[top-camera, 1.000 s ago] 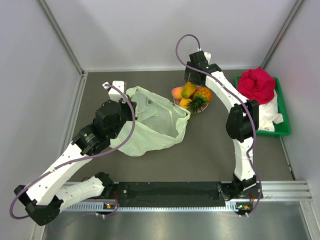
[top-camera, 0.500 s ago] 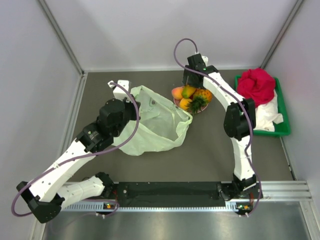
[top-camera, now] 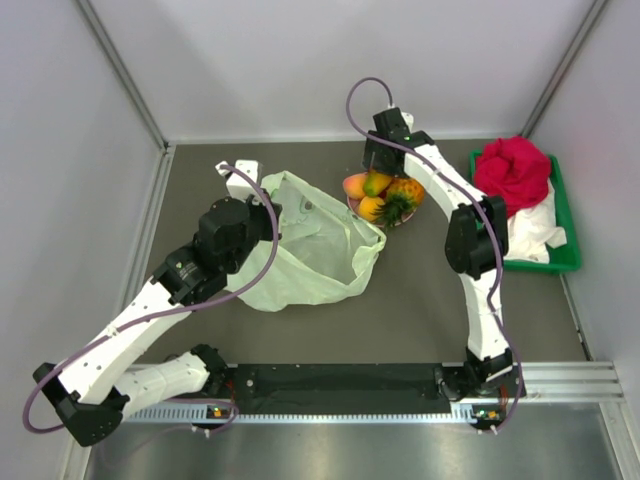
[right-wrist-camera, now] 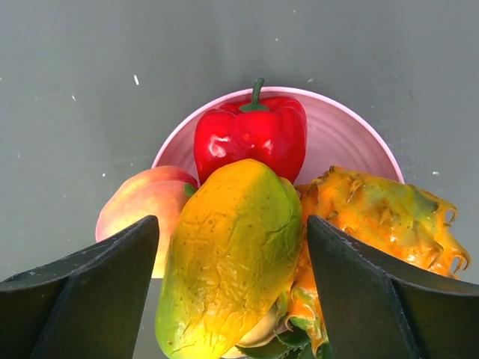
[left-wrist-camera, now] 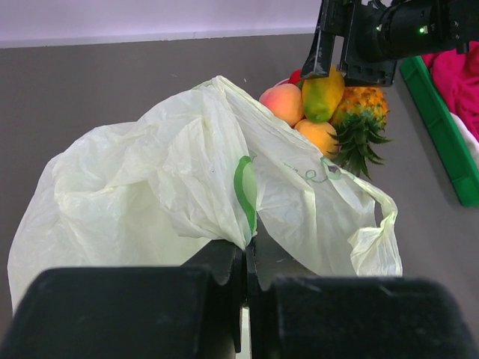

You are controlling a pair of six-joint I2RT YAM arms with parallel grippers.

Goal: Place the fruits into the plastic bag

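Observation:
The fruits (top-camera: 383, 194) are heaped on a round pink plate (right-wrist-camera: 352, 142): a yellow-green mango (right-wrist-camera: 232, 254) on top, a red one (right-wrist-camera: 251, 134) behind it, a peach-coloured one (right-wrist-camera: 142, 202) to its left and a small orange pineapple (right-wrist-camera: 374, 217) to its right. My right gripper (right-wrist-camera: 232, 221) hangs open over the heap, one finger on each side of the mango. The pale-green plastic bag (top-camera: 315, 250) hangs open left of the plate. My left gripper (left-wrist-camera: 245, 250) is shut on a fold of the bag's rim, by a green mark.
A green tray (top-camera: 567, 258) at the right wall carries a red cloth bundle (top-camera: 512, 168) and white cloth (top-camera: 538, 228). Grey walls enclose the dark table on three sides. The metal rail (top-camera: 560, 380) with both arm bases runs along the near edge.
Over the second, my left arm shifted right and moved the bag's rim a little. My right gripper edged down over the fruits. Both arms have barely moved in the last half second.

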